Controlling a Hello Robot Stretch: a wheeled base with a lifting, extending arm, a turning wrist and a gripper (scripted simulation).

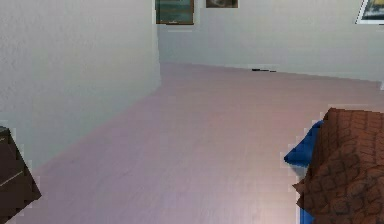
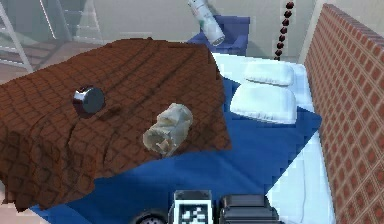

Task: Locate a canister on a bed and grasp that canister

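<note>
At the arm side view's 6 o'clock edge the arm (image 2: 246, 211) ends in a white marker (image 2: 192, 211). At the marker's 9 o'clock the gripper (image 2: 150, 218) just peeps in as a dark body. Its fingers are cut off, so I cannot tell their state or whether it holds anything. At 11 o'clock from it the canister (image 2: 168, 128), pale tan and see-through, lies on its side on the brown blanket (image 2: 60, 145), about the middle of the bed (image 2: 300, 195). At the canister's 10 o'clock a dark round thing (image 2: 88, 100) rests on the same blanket, apart from it. At its 2 o'clock two white pillows (image 2: 262, 100) lie on the blue sheet (image 2: 270, 150), beside a brick-patterned headboard (image 2: 350, 90). At 12 o'clock, near the bed's far end, is a tilted silver cylinder (image 2: 205, 18). In the forward view the bed's corner sits at 4 o'clock and a dark cabinet (image 1: 12, 175) at 8 o'clock, with floor (image 1: 200, 130) between them. Pictures (image 1: 175, 10) hang on the far wall (image 1: 280, 40) at 12 o'clock
</note>
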